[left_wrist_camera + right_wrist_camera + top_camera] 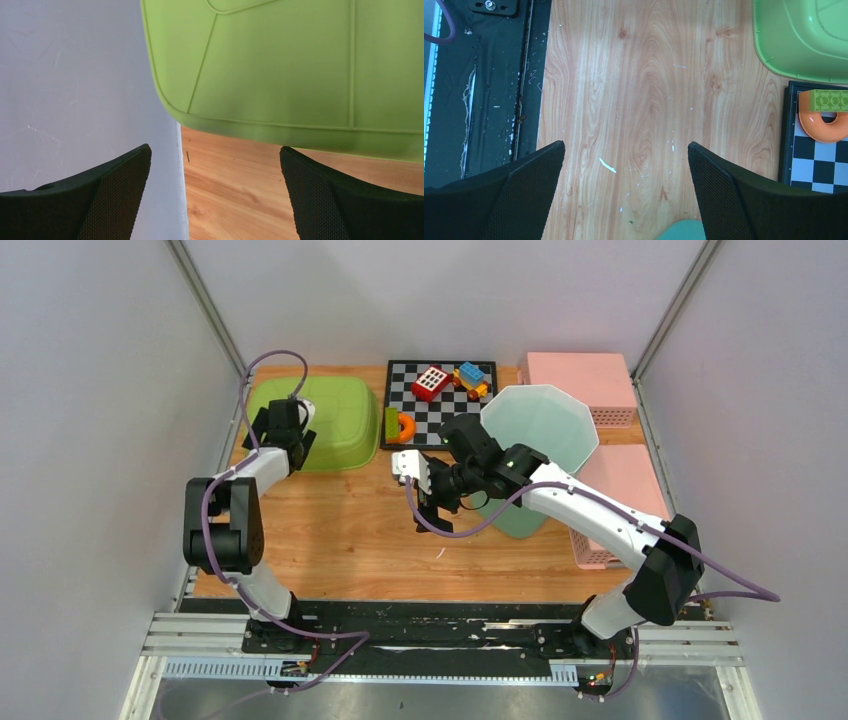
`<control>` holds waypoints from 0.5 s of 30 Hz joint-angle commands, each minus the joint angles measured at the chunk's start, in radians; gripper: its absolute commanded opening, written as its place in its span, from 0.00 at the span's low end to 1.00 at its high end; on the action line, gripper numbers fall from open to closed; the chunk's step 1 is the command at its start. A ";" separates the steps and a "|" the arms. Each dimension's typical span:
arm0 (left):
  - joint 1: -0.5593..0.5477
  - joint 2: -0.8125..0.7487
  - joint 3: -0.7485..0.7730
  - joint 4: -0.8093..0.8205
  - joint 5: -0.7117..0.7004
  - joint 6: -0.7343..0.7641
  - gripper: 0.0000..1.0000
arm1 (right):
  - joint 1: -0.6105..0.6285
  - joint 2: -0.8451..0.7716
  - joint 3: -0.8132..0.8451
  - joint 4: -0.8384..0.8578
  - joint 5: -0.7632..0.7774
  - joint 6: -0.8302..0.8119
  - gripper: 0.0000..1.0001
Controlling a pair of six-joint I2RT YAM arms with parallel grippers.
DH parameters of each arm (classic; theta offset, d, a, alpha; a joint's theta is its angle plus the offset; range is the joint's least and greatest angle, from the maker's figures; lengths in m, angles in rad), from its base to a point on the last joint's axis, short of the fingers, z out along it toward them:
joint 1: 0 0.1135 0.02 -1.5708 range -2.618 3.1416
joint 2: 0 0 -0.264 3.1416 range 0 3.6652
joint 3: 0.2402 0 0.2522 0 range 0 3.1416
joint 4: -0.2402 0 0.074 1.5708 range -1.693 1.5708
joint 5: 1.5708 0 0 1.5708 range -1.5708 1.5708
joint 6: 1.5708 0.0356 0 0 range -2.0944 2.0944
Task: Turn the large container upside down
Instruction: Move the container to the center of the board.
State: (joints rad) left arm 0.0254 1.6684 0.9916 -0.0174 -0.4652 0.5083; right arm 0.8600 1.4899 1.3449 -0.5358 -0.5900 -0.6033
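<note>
The large green container [340, 425] lies upside down at far left.

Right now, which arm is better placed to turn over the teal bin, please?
Right. The right arm holds its jaws open beside the tilted teal bin, whose edge shows in its wrist view. The left arm, jaws also open, is away at the green basin.

teal bin [545, 420] behind right arm [585, 508], green tub [280, 65] cropped
</note>
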 commanded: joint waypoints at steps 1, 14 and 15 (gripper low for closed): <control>-0.015 0.060 0.056 0.013 -0.038 -0.027 1.00 | 0.015 -0.014 -0.018 -0.011 0.002 -0.019 0.95; -0.051 0.160 0.175 0.010 -0.096 -0.031 1.00 | 0.017 -0.006 -0.021 -0.013 0.012 -0.030 0.95; -0.051 0.167 0.185 0.007 -0.099 -0.030 1.00 | 0.018 -0.006 -0.022 -0.014 0.010 -0.031 0.95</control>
State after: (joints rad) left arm -0.0219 1.8065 1.1233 -0.0254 -0.5404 0.4938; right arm 0.8604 1.4899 1.3380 -0.5377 -0.5755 -0.6144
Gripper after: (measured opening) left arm 0.997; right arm 0.949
